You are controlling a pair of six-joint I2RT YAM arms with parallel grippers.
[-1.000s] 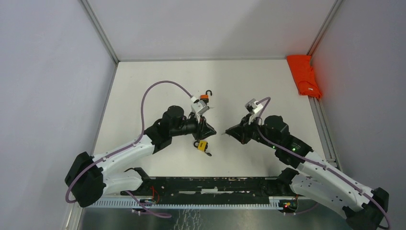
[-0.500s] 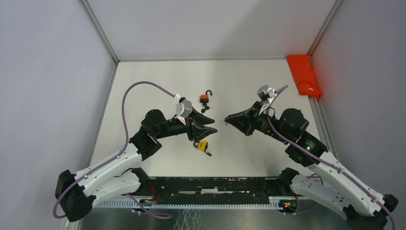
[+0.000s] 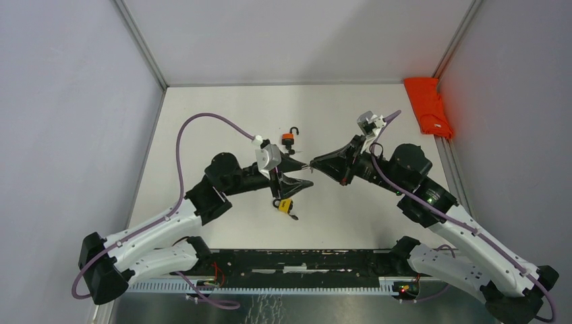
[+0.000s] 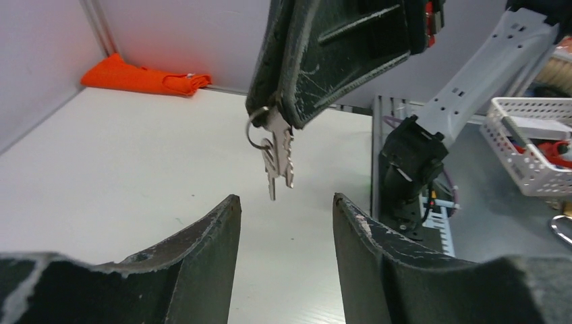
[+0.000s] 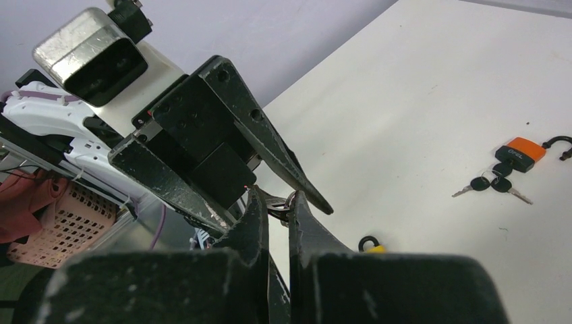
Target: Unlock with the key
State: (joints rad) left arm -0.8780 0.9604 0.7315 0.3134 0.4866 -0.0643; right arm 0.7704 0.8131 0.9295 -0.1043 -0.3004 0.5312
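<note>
My right gripper is shut on a ring of silver keys. They hang from its fingertips, above and just beyond my open left gripper, which holds nothing. From above, the right gripper meets the left gripper tip to tip over the table's middle. A yellow padlock lies on the table just near of both grippers; its edge shows as the yellow padlock past the right fingers. An orange padlock with its shackle swung open lies farther back, black-headed keys beside it.
A folded orange cloth lies at the far right corner against the wall. A black rail runs along the near edge between the arm bases. White baskets stand off the table beyond the right arm's base.
My left gripper's jaws have spread wide. My right gripper has swung up and toward the far side with the keys, and its tip now sits close to the left fingers.
</note>
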